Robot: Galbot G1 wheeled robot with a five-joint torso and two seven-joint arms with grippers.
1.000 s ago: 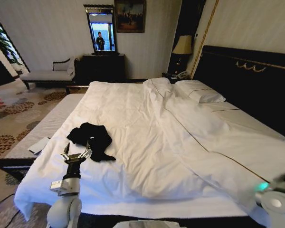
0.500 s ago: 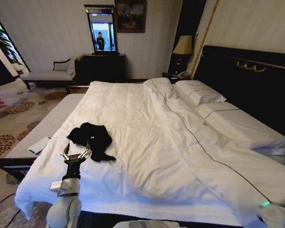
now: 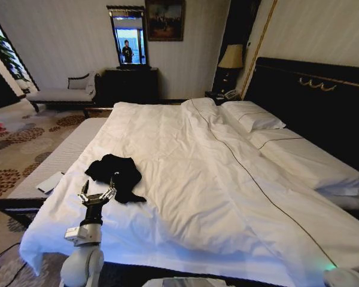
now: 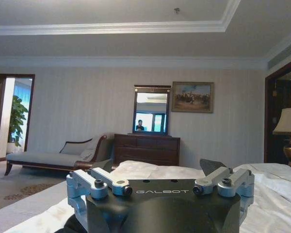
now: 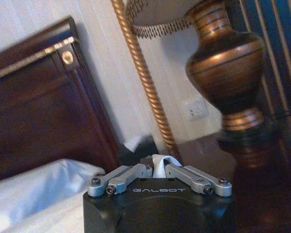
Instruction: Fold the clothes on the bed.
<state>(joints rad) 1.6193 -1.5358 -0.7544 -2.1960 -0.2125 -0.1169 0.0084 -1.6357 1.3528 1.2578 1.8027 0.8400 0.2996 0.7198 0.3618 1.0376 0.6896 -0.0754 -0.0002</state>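
The crumpled black short-sleeved T-shirt of soft cloth (image 3: pixel 115 174) is lying in a loose heap on the very large bed with white duvet, sheets and pillows (image 3: pixel 215 197), near the bed's left edge and toward its foot, well apart from the white pillows (image 3: pixel 254 116) that are resting against the dark wooden headboard with gold ornament (image 3: pixel 323 101). The left gripper (image 3: pixel 97 190) is hovering over the duvet just beside the near edge of the T-shirt, its metal jaws standing spread wide apart and gripping nothing; in the left wrist view the same gripper (image 4: pixel 160 187) is showing its linkages splayed outward to both sides. At the lower right corner of the head view, part of the right arm (image 3: pixel 346 277) is sitting low at the bed's near side. In the right wrist view the right gripper (image 5: pixel 160 170) is pointing toward a bronze table lamp (image 5: pixel 226 73) by the headboard, with its jaws drawn together and pinching a fold of white cloth (image 5: pixel 160 165) between the tips. A pale upholstered, dark-framed chaise bench (image 3: pixel 63 92) is standing against the far wall.
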